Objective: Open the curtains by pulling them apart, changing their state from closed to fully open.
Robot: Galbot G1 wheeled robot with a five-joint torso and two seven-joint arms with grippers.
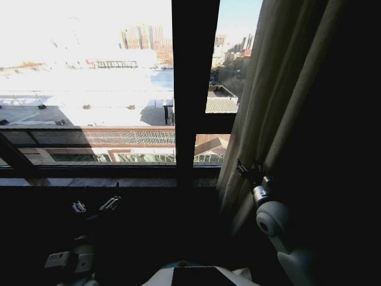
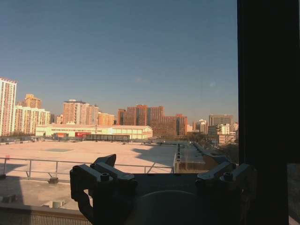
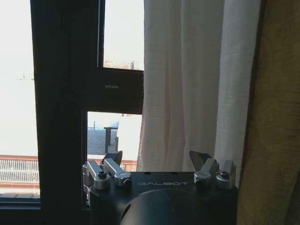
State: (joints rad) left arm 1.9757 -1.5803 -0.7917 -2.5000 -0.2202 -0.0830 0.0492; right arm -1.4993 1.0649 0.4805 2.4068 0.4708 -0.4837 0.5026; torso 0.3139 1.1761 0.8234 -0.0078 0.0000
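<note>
From the head view, the curtain [image 1: 262, 101] hangs gathered in long folds just behind and beside the right gripper [image 1: 249, 170], whose arm rises from below; whether the fingers touch the cloth cannot be told there. The right wrist view gives what the head view lacks: the right gripper [image 3: 157, 161] has its fingers spread wide with nothing between them, the white sheer curtain [image 3: 187, 84] hanging straight ahead of it, apart from the tips, and a heavier yellowish drape [image 3: 276, 117] at its outer side. On the gripper body the word "GALBOT" can be read, and small pale lettering sits on the dark window frame [image 3: 70, 93], too fine to read.

The left gripper [image 1: 95, 205] is held low, below the window sill [image 1: 89, 173], well apart from the curtain. In its own wrist view the left gripper [image 2: 161, 171] is spread open and empty, facing bare glass, rooftops and distant buildings [image 2: 140, 117], with a dark frame post [image 2: 267, 93] beside it.
</note>
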